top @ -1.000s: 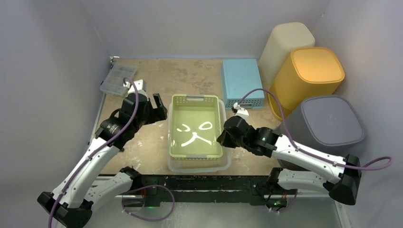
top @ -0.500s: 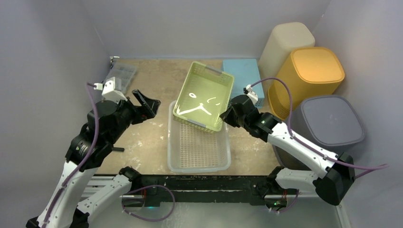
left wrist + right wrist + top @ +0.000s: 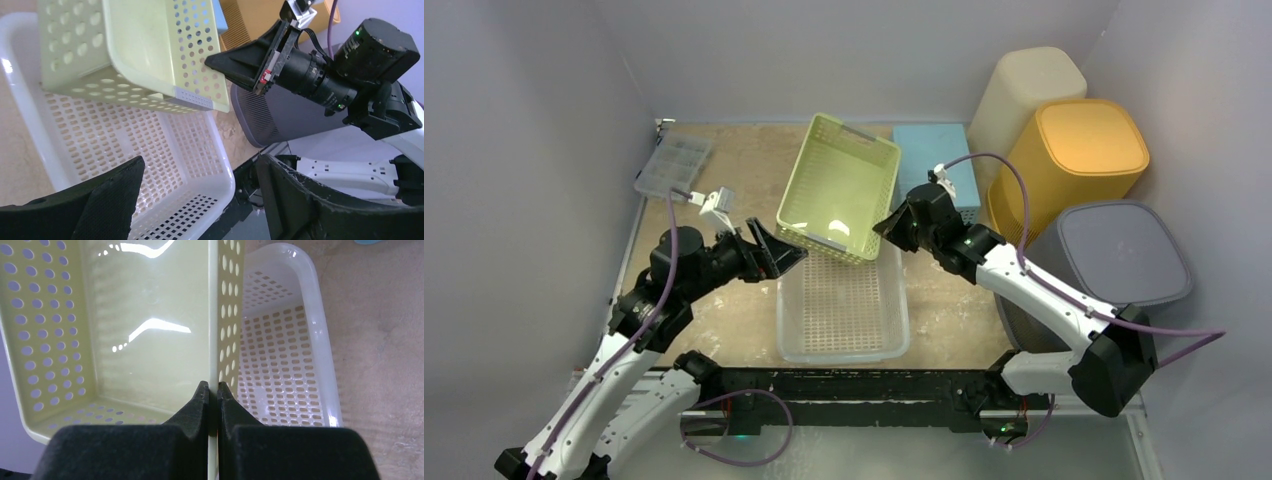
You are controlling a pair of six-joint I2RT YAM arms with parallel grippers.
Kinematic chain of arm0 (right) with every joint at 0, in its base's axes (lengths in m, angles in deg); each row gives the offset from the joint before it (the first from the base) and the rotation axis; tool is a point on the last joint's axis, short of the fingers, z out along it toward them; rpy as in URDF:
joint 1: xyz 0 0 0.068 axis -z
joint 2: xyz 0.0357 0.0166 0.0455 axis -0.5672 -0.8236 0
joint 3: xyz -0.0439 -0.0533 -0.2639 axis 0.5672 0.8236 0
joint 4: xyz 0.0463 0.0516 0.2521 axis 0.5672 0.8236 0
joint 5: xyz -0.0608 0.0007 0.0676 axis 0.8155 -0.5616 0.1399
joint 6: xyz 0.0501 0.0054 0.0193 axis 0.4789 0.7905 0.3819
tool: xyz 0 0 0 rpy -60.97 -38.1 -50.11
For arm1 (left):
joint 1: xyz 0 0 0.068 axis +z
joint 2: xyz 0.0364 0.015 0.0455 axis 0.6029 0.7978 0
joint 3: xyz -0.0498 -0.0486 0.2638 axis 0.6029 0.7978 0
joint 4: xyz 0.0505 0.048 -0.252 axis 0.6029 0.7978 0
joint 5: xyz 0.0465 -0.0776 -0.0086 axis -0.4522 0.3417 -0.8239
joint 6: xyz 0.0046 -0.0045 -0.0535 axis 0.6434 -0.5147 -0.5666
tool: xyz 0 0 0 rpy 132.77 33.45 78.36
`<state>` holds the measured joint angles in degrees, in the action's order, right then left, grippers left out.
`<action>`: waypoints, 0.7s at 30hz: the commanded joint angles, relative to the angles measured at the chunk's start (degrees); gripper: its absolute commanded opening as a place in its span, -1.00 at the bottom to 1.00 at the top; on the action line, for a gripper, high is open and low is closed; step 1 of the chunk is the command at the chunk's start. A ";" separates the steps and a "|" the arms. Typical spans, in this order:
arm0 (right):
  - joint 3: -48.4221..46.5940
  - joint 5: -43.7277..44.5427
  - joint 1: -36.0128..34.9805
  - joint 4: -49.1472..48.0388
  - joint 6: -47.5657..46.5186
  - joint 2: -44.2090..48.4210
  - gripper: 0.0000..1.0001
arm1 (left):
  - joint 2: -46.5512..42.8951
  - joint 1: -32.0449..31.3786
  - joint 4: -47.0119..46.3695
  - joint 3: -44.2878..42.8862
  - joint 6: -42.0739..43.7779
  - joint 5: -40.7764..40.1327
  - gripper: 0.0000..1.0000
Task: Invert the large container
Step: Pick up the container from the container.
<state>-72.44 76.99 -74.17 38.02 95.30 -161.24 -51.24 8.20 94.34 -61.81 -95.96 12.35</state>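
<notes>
Currently the right arm is reaching forward, its end effector (image 3: 210,387) pinching the side wall of the green basket (image 3: 839,185), which is hanging tilted over the large white basket (image 3: 844,312). That one is sitting upright on the counter (image 3: 744,170). The left arm is stretching rightward, its end effector (image 3: 772,250) gaping wide, empty, beside the green basket's near corner.
</notes>
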 commanded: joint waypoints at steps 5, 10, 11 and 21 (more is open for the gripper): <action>-1.77 -4.86 0.68 -7.60 1.59 0.09 -1.00 | 0.25 0.26 -14.34 5.89 -5.08 5.70 0.60; -0.55 -8.36 0.68 -10.24 2.94 -0.42 -1.00 | 1.82 0.12 -19.90 9.26 -6.86 6.11 0.49; -0.29 -8.99 0.68 -10.69 3.18 -0.63 -1.00 | 1.99 0.14 -20.69 9.44 -6.95 5.86 0.48; 1.43 -12.02 0.67 -16.21 3.66 -3.04 -1.00 | 5.00 -1.78 -26.76 10.30 -7.96 1.94 0.23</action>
<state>-70.99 66.76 -73.58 28.84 98.10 -163.92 -47.04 7.58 73.40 -51.88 -103.04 16.28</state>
